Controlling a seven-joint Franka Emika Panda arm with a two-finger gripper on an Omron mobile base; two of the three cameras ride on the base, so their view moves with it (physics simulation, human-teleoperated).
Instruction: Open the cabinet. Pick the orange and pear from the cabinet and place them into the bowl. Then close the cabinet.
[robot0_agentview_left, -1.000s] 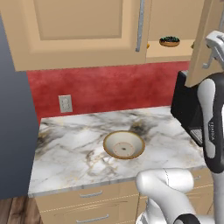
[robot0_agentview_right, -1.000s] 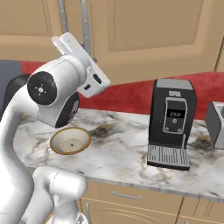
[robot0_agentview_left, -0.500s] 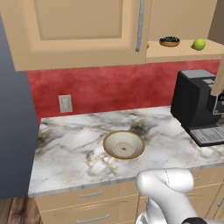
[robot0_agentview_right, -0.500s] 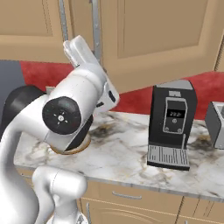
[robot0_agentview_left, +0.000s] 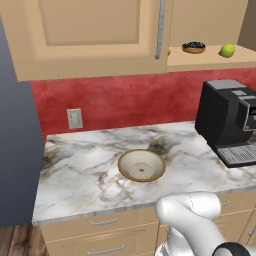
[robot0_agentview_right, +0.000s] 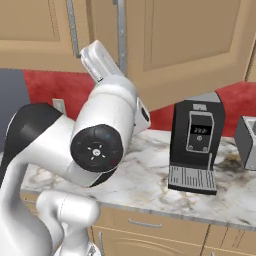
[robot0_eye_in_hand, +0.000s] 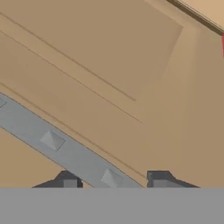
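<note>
The cabinet hangs over the counter with its left door shut and its right door swung out. On the bared shelf sits the yellow-green pear. A sliver of the orange peeks from behind the left door's edge. The tan bowl rests on the marble counter, nothing in it. In the hand view my gripper straddles the door's silver bar handle, its fingertips standing a little off the bar on either side, so it is open. My hand is up by the handle.
A donut with dark icing sits on the shelf between the two fruits. A black coffee machine occupies the counter's right end, with a toaster beyond it. A wall outlet is on the red backsplash. Drawers run below the counter.
My arm has swung out of the left base view's right side, uncovering the pear and the coffee machine. In the right base view it has come closer and now hides the bowl.
</note>
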